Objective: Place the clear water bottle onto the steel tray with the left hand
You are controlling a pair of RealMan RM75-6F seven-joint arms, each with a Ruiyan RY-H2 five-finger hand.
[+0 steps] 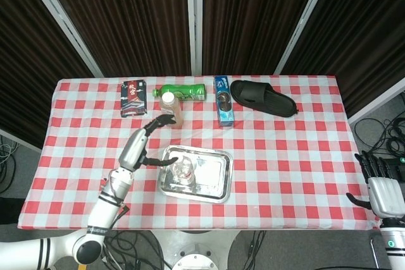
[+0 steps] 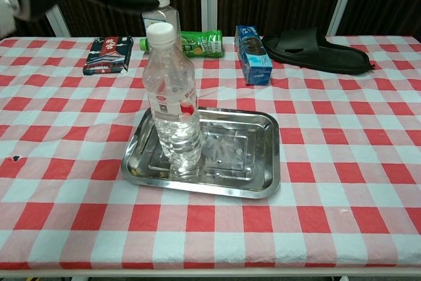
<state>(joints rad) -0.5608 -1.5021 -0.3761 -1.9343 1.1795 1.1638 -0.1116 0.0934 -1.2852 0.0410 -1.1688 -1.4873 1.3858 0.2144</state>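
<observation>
standing upright in the left part of the shallow, shiny steel tray [image 2: 253, 156] is the clear water bottle [image 2: 171, 106], ribbed plastic with a white cap and a red-marked label. the left hand [image 1: 140, 145] hangs free beside the tray, metal fingers [image 1: 159, 120] spread and holding nothing. the right hand [image 1: 380, 184] sits off the table's far right edge, fingers apart. on the red-and-white checked table [image 2: 342, 182] lie a second capped bottle [image 2: 160, 10], a green bottle [image 2: 200, 42] on its side, a blue carton [image 2: 252, 54], a black rubber slipper [image 2: 319, 51] and a dark packet [image 2: 108, 55].
</observation>
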